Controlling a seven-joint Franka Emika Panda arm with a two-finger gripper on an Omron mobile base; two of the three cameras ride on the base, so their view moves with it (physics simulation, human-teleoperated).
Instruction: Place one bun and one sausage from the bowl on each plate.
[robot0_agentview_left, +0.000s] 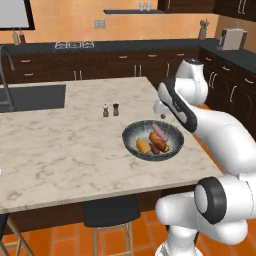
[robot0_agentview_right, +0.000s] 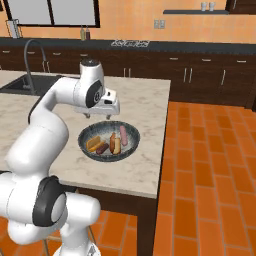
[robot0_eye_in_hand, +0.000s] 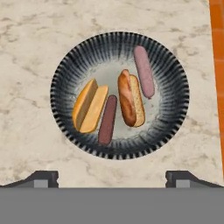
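dark cabinets (robot0_agentview_left: 125, 62), orange tile floor (robot0_agentview_right: 210, 165), marble island (robot0_agentview_left: 60, 150).

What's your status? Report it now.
Gripper open, empty, above the bowl. Two buns and two sausages in it. Nothing in the way.

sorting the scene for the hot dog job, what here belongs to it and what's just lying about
Part of the job:
- bowl
- two buns in it
- two sausages in it
- gripper, open above the bowl

Just lying about:
- salt and pepper shakers
- sink
- stool
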